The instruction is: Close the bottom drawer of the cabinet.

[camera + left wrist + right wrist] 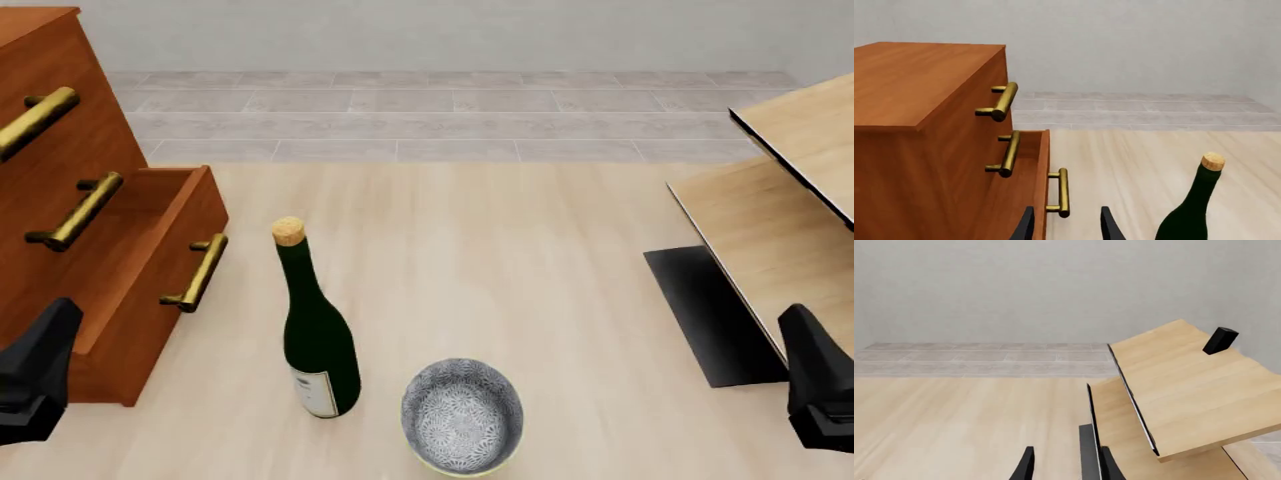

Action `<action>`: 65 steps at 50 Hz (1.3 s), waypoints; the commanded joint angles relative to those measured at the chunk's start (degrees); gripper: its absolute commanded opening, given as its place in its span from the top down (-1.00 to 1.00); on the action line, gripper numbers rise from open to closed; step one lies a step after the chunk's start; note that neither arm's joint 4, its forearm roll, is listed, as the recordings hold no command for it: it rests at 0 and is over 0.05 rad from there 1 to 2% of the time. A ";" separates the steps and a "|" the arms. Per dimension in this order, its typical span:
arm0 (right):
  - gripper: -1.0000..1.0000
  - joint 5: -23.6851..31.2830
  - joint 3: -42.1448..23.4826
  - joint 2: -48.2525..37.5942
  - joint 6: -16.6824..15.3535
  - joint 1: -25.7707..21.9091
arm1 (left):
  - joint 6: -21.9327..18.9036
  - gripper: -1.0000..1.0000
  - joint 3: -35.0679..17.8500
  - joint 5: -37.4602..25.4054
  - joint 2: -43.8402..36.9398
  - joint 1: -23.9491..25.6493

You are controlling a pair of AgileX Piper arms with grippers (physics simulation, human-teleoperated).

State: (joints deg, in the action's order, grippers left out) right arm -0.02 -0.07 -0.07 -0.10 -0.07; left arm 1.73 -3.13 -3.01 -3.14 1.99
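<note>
Front view: the cabinet (pixel 54 130) is seen at the far left of the desk (pixel 534 260).
Bottom drawer (pixel 167 275): pulled out, left of the bottle (pixel 318 335).
Left tool (pixel 1066 225): spread, just before the drawer's handle (pixel 1061 192).
Right tool (pixel 1066 465): spread, nothing held, near the shelf unit (pixel 1174 390).

A dark green glass bottle with a cork stopper and pale label (pixel 315 340) stands upright on the light wooden table (pixel 534 260). Just beside it sits a round grey-patterned ceramic bowl (pixel 462 416). At the right stands a pale light-wood shelf unit on a black base (pixel 767 215).
</note>
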 commanded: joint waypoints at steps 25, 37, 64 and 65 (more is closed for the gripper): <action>-1.00 -0.30 -0.13 0.00 -3.16 -2.23 | -1.75 -1.00 3.07 3.23 2.69 0.11; -1.00 -0.15 -0.20 -0.01 -3.32 -2.65 | 0.97 -1.00 3.11 11.70 -9.76 5.42; -1.00 0.01 -0.16 -0.09 -3.83 -3.28 | 5.69 -1.00 3.12 33.17 -39.14 13.83; -1.00 0.07 -0.19 -0.09 -3.84 -3.28 | 5.93 -1.00 3.12 34.62 -40.85 14.04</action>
State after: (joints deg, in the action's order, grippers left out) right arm -0.06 -0.21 -0.14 -3.74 -3.22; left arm 5.46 -0.02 22.75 -31.95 13.69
